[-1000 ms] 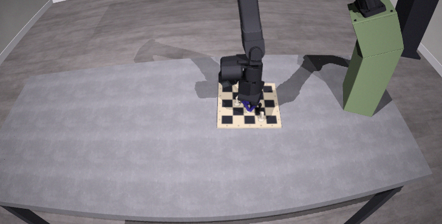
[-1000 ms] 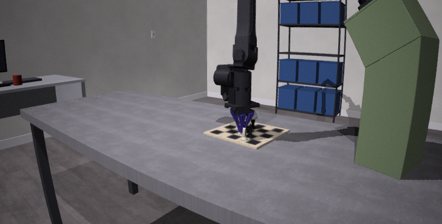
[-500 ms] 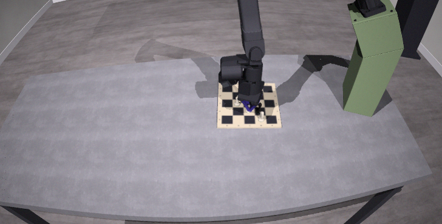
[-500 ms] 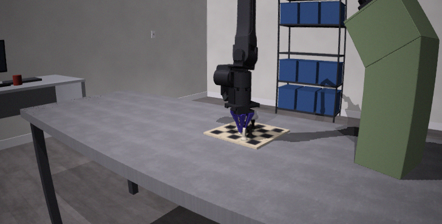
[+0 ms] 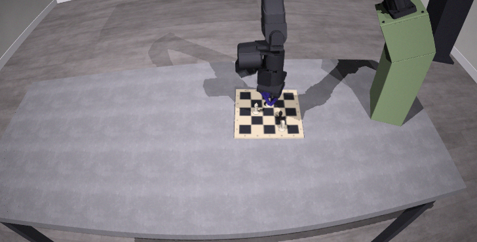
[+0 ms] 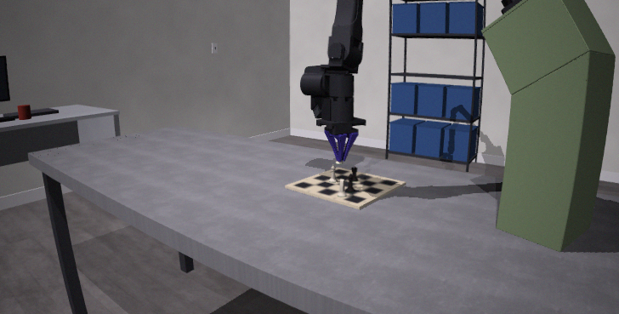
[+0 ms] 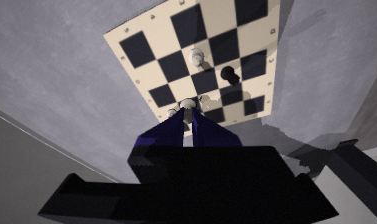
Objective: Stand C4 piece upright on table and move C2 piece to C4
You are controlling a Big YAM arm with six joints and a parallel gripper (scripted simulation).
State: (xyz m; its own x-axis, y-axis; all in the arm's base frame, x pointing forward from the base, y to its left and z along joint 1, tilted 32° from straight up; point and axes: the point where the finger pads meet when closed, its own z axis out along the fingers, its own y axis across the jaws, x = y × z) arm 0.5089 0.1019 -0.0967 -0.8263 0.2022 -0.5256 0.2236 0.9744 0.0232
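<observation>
- While the first half of the task is being carried out, the white C4 piece (image 6: 338,162) (image 7: 188,103) is being held above the board (image 5: 250,137) (image 6: 291,186) (image 7: 114,39), its own square apparently already vacated.
- The claw (image 5: 270,102) (image 6: 339,160) (image 7: 188,111) is being kept nearly closed, its fingertips being pressed on that piece; how upright it is being held cannot be told for sure.
- The black C2 piece (image 6: 354,174) is being left standing, seemingly on its starting square; from above it is being hidden by the arm (image 5: 270,63) (image 6: 339,94).
- By the next move, the held piece is probably being called off the board to the worktop (image 5: 133,160) (image 6: 195,199) (image 7: 54,65), where it is being asked to stand on its base before being released.
- Height is being required on the way, since the D3 piece (image 5: 256,108) (image 6: 332,174) (image 7: 172,113) and the C2 piece are being passed closely and could be knocked.
- The B4 piece (image 5: 280,115) (image 6: 350,184) (image 7: 229,75) and B5 piece (image 5: 282,125) (image 6: 341,186) (image 7: 196,56) are being left upright.
- The C2 transfer is still being awaited.
</observation>
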